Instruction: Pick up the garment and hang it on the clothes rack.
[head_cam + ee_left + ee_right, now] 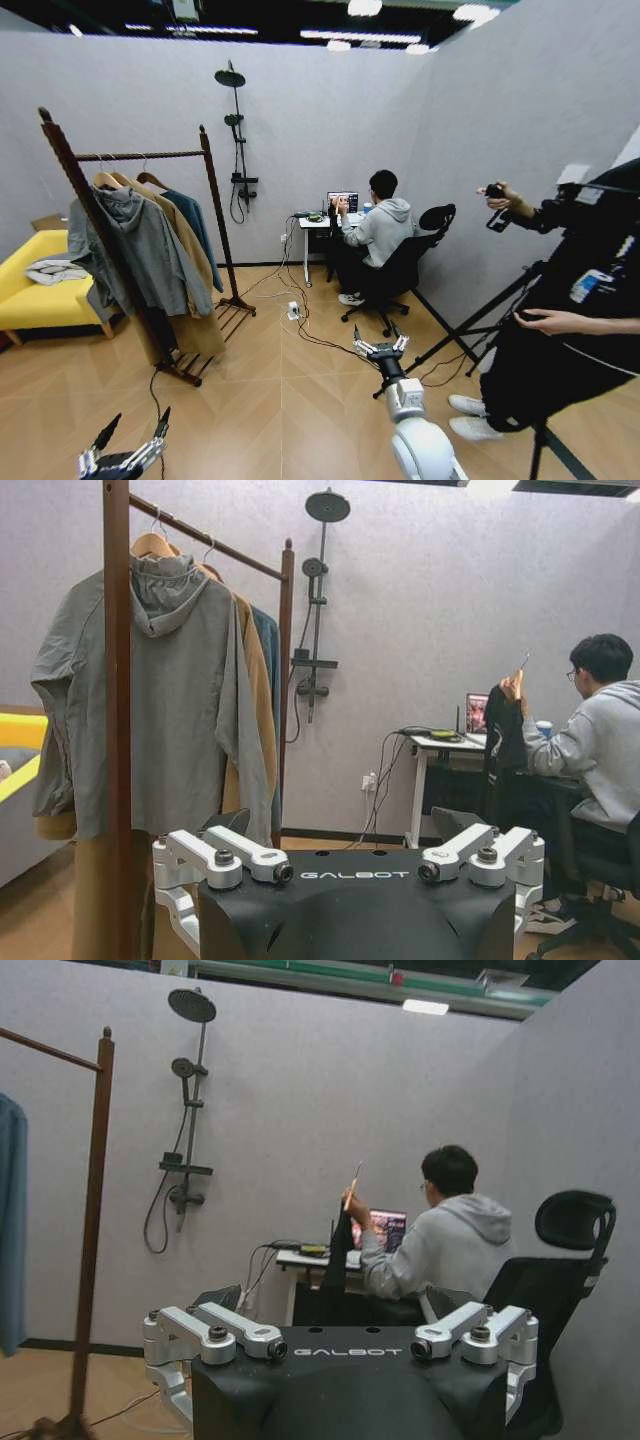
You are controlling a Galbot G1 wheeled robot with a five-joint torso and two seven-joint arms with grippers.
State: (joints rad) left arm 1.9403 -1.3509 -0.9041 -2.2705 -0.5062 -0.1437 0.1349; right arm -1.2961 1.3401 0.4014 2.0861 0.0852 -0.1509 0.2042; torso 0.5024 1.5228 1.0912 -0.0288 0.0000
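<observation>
Our left gripper (133, 437) hangs low at near left, fingers (104, 432) spread and holding nothing. Our right gripper (379, 346) reaches over the floor at centre, fingers spread too. The garment (197, 235), a black one on a hanger, is held up by the seated man at the desk.

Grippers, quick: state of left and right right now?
Left gripper: open, holding nothing, low above the floor.
Right gripper: open, holding nothing, out over the floor ahead.
</observation>
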